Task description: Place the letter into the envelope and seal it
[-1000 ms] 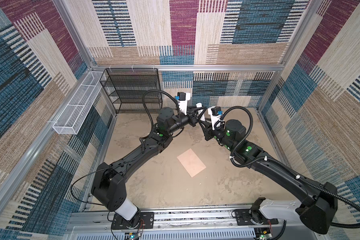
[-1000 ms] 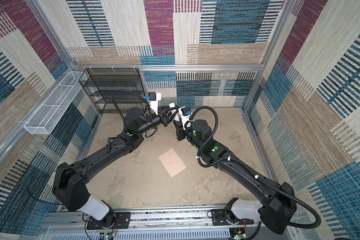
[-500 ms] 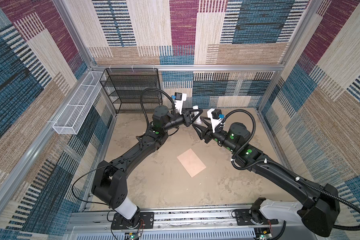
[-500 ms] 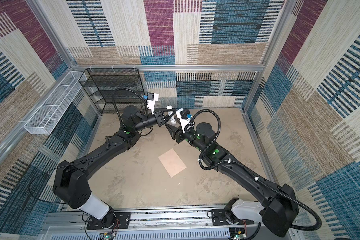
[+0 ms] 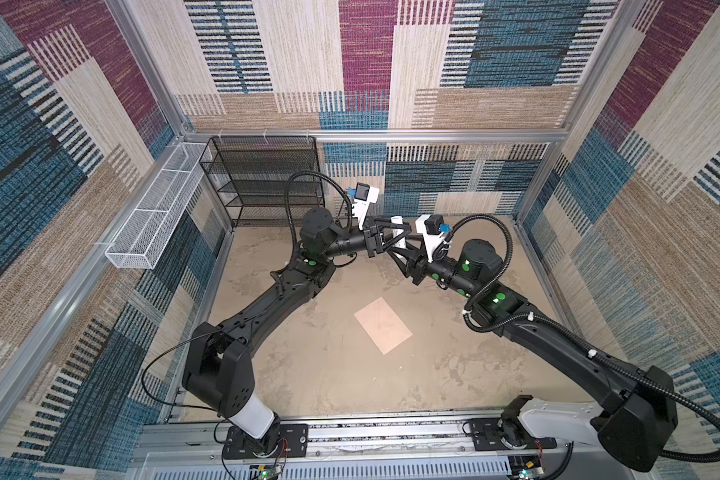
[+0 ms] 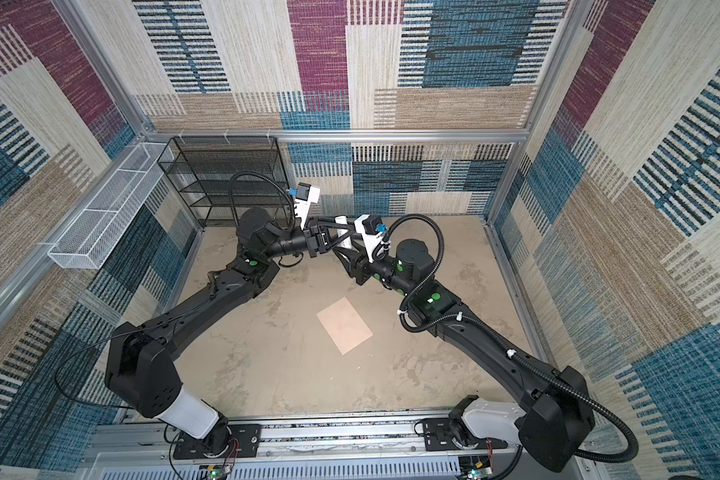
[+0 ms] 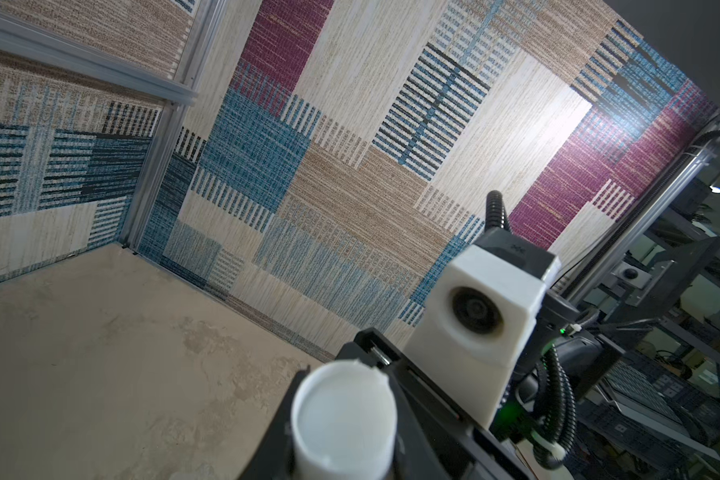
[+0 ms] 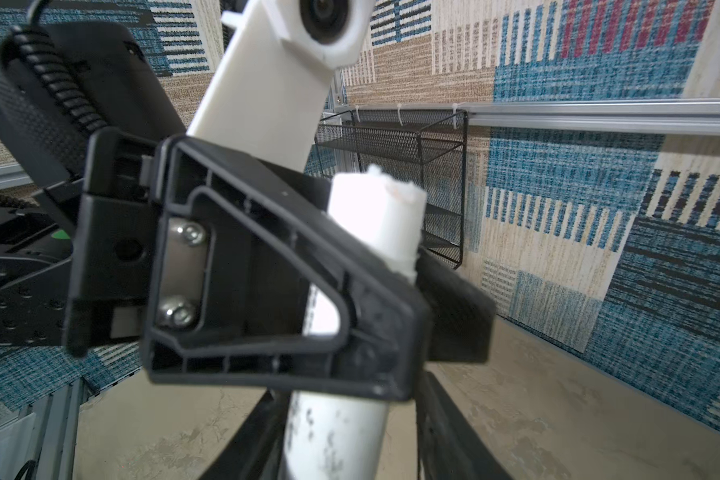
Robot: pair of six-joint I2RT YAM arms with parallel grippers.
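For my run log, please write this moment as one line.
left gripper shut on white tube | right gripper around same tube, grip unclear | envelope flat on table | letter not visible

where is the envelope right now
In both top views the envelope lies flat on the table near its middle, between the left arm and the right arm, touching neither.

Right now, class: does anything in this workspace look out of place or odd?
Yes. A white tube is clamped in mid-air by the fingers of the left gripper, the right gripper flanking it, away from the envelope lying askew on the table. No letter is in view.
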